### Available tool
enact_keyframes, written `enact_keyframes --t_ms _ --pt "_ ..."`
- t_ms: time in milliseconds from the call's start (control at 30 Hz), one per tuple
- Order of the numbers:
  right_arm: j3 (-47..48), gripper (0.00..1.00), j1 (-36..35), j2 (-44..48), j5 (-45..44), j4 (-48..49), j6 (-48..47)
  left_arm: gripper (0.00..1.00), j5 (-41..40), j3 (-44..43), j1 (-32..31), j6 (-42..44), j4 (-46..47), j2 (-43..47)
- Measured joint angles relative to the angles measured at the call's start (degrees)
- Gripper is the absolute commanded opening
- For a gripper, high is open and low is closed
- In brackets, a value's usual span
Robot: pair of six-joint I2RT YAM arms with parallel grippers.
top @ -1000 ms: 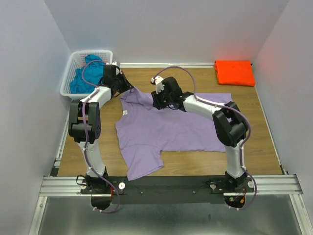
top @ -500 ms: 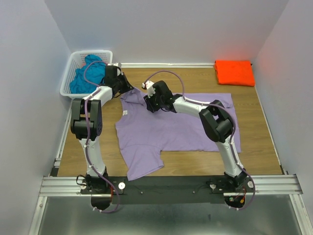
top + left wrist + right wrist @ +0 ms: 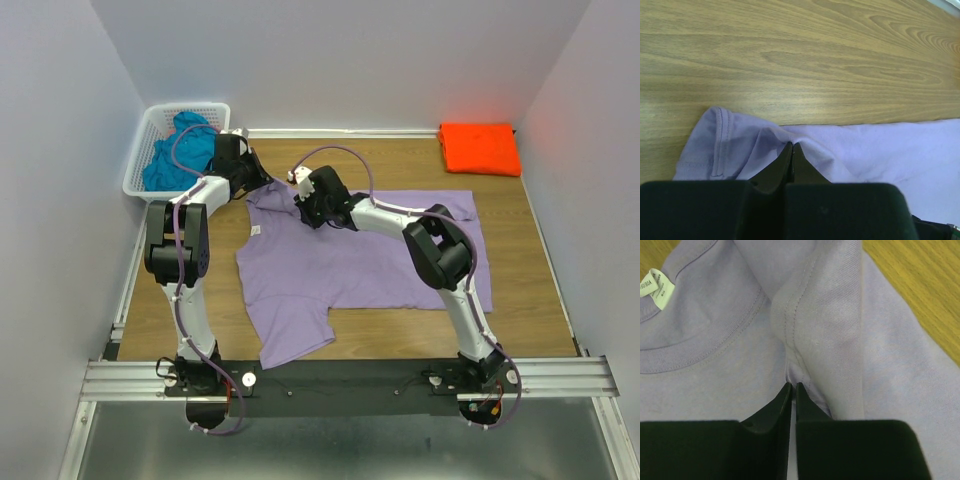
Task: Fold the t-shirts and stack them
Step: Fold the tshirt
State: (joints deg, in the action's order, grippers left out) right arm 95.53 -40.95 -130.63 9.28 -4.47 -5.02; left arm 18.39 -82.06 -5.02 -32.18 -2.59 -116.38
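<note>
Lavender t-shirt (image 3: 370, 265) lies spread on the tabletop (image 3: 535, 235); the right pincer (image 3: 302, 210) has reached farther left. Left wrist: left pincer (image 3: 792, 146) clamped on the shirt. Right wrist: jaws newly closed on the shoulder seam (image 3: 790, 320), probably ready for folding.

Both arms are reaching far forward, left end effector (image 3: 792, 146) and right end effector (image 3: 793, 386) both pinching tightly closed.

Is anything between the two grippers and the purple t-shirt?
Nothing visible: the left gripper is shut on the purple t-shirt near a sleeve, the right gripper on its shoulder seam beside the collar.
</note>
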Motion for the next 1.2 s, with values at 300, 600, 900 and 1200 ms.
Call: enact_keyframes --t_ms 300,600,900,1200 --pt "-0.02 0.01 -0.04 0.44 -0.74 -0.35 -0.35 0.00 -0.04 -0.83 0.00 0.98 -0.74 0.00" --pt "-1.92 0.01 -0.04 7.65 -0.74 -2.75 -0.70 0.00 -1.07 -0.94 0.00 2.25 -7.50 5.09" --pt "-5.27 0.01 -0.04 12.48 0.04 -5.60 -1.11 0.00 -1.25 3.56 -0.02 3.02 -12.09 13.44" --pt "-8.61 0.01 -0.04 13.99 0.61 -9.77 -2.51 0.00 -1.27 15.23 -0.50 2.54 -14.01 19.19"
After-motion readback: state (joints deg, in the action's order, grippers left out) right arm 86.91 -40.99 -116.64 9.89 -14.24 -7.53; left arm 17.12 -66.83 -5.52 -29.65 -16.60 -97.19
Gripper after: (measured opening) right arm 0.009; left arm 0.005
